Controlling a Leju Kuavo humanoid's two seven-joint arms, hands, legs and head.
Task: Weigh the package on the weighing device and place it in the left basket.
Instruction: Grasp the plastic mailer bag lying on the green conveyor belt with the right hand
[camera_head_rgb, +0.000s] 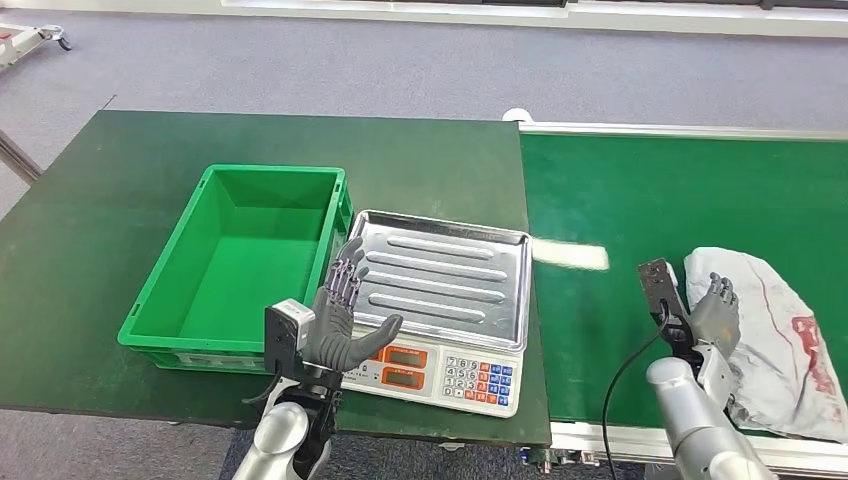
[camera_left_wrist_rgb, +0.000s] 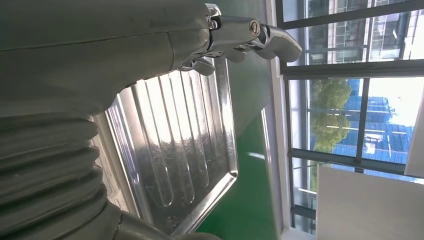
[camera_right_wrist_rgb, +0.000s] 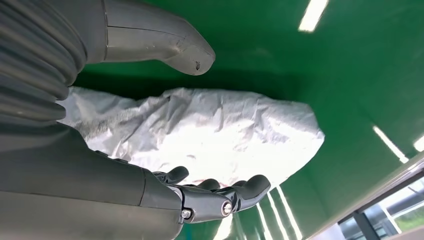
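Left hand (camera_head_rgb: 338, 322): seen lowest in the head view, raised above the near left corner of the scale; fingers are spread apart and the thumb is stuck out to the side, with nothing held. From the left wrist view the thumb (camera_left_wrist_rgb: 260, 37) is seen extended over the ribbed metal pan
Right hand (camera_head_rgb: 712, 314): held over the near left edge of the package, on the conveyor side; fingers and thumb are opened wide around the bag — thumb (camera_right_wrist_rgb: 160, 42) on one side, dark fingers (camera_right_wrist_rgb: 225, 195) on the other. Whether the bag is actually touched cannot be told
Package (camera_head_rgb: 775, 335): a crumpled white plastic mailer with red print, laid flat on the green conveyor belt (camera_head_rgb: 620, 200) at the right, well apart from the scale. In the right wrist view it (camera_right_wrist_rgb: 210, 135) is seen lying between thumb and fingers
Weighing device (camera_head_rgb: 440, 300): a scale with a shiny ribbed steel pan, orange displays and a keypad on the front, set on the dark green table (camera_head_rgb: 130, 190) just beside the belt's edge; nothing is placed on the pan
Left basket (camera_head_rgb: 240, 265): a bright green plastic crate, set touching or just beside the scale's left side — nothing is seen inside it
Background: grey floor beyond the table; windows and trees are shown in the left wrist view
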